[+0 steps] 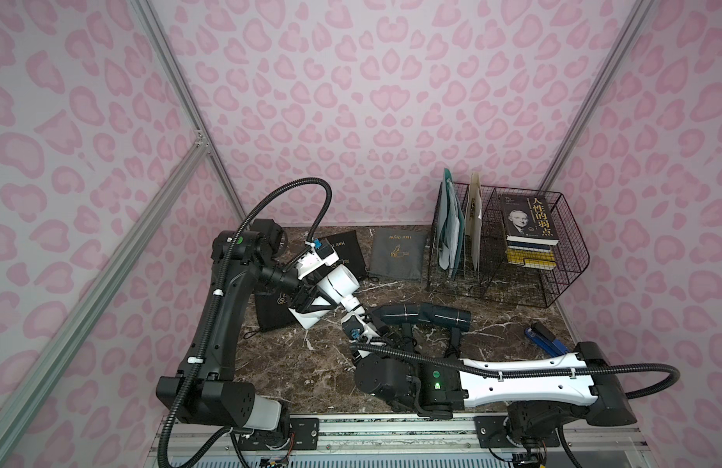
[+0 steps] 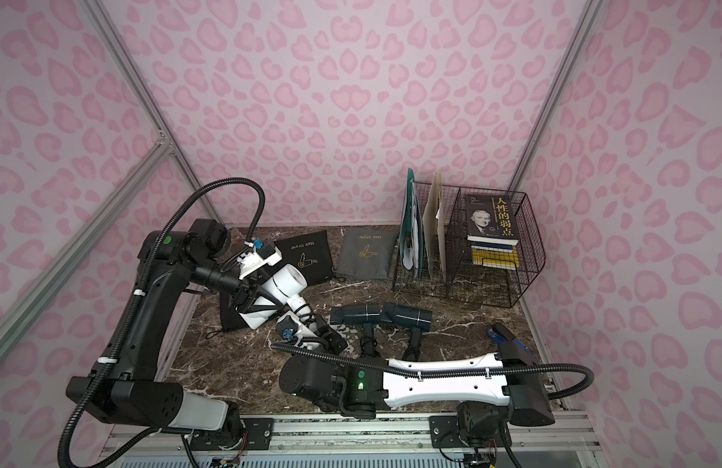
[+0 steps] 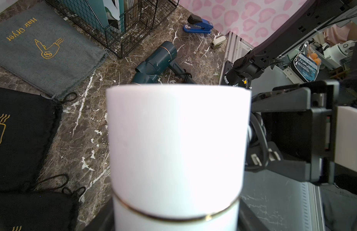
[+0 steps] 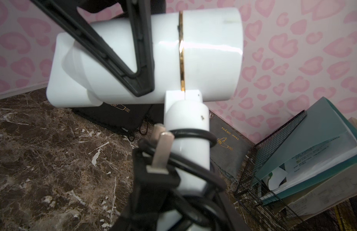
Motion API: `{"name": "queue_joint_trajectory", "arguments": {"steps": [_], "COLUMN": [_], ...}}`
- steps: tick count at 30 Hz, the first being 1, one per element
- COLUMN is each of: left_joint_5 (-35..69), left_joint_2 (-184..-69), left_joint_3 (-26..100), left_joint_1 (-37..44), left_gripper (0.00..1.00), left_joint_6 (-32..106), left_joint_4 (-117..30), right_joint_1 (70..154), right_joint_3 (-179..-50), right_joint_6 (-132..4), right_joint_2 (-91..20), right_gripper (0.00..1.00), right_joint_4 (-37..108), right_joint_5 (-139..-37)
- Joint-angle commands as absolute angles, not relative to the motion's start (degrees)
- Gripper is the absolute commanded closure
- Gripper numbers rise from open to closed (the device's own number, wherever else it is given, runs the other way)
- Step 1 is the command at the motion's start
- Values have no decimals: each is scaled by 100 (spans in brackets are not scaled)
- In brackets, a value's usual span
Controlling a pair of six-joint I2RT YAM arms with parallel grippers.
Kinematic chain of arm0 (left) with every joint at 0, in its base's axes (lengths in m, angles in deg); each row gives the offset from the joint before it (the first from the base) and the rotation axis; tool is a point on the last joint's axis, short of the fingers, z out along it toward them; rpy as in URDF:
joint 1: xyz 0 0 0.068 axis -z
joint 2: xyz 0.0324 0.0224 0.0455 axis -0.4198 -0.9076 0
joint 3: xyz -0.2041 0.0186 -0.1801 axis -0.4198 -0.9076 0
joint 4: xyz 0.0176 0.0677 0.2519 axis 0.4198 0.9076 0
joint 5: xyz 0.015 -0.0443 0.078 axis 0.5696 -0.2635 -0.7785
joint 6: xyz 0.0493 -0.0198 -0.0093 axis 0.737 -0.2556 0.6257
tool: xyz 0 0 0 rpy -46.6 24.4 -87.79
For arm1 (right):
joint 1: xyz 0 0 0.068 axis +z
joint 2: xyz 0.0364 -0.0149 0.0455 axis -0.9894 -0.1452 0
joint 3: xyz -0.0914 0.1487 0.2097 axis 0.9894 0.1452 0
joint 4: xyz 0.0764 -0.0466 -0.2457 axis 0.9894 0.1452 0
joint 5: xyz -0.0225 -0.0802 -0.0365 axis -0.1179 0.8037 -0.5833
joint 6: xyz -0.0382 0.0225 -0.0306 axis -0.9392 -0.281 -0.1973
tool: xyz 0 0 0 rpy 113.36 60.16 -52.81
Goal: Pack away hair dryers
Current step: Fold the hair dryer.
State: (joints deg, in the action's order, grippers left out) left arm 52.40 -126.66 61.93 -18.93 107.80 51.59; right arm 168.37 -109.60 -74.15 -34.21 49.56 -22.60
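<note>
A white hair dryer (image 1: 343, 281) (image 2: 288, 279) hangs above the marble table, held between both arms. My left gripper (image 1: 317, 302) (image 2: 256, 304) is shut on its barrel (image 3: 177, 140); one of its black fingers (image 4: 137, 60) lies across the barrel in the right wrist view. My right gripper (image 1: 365, 318) (image 2: 310, 318) is shut on the handle (image 4: 186, 124), where the black cord and plug are bundled. Two dark teal hair dryers (image 1: 404, 314) (image 1: 450, 316) lie side by side on the table to the right, with their handles toward the front.
A grey pouch (image 1: 398, 253) and a black pouch (image 1: 347, 251) lie at the back. Another black pouch (image 1: 274, 312) lies under the left gripper. A wire rack (image 1: 554, 283) with folders and books fills the back right. A blue stapler (image 1: 545, 338) lies near the right edge.
</note>
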Motion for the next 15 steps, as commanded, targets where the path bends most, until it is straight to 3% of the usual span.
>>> {"name": "queue_joint_trajectory", "arguments": {"steps": [1,3,6,7,10,13,15], "left_joint_5": [5548,5585,5632,5644,5691,5717,5694], "left_joint_2": [-12633,-12624,-12629,-12632,-12602,-12565,-12537], "left_joint_3": [6156,6136,6141,6154,6216,6321,6412], "left_joint_1": [-1842,-1815,-1782,-1786,-1783,-1776,-1778], "left_gripper": [42,47,64,75,90,98,98], "left_joint_6": [10728,10693,10607,10575,10495,10428,10410], "left_joint_4": [6463,6466,6465,6458,6466,6466,6463], "right_joint_1": [16843,16845,16847,16842,16835,16794,16735], "right_joint_3": [-11013,-11027,-11047,-11062,-11065,-11070,-11073], "right_joint_6": [-7415,-7395,-7351,-7311,-7207,-7037,-6910], "right_joint_2": [-3506,-3545,-3588,-3598,-3599,-3574,-3538], "right_gripper": [100,100,99,95,79,67,61], "right_joint_4": [4669,4681,4732,4789,4891,5072,5190], "right_joint_5": [-2097,-2077,-2024,-1993,-1961,-2051,-2198]}}
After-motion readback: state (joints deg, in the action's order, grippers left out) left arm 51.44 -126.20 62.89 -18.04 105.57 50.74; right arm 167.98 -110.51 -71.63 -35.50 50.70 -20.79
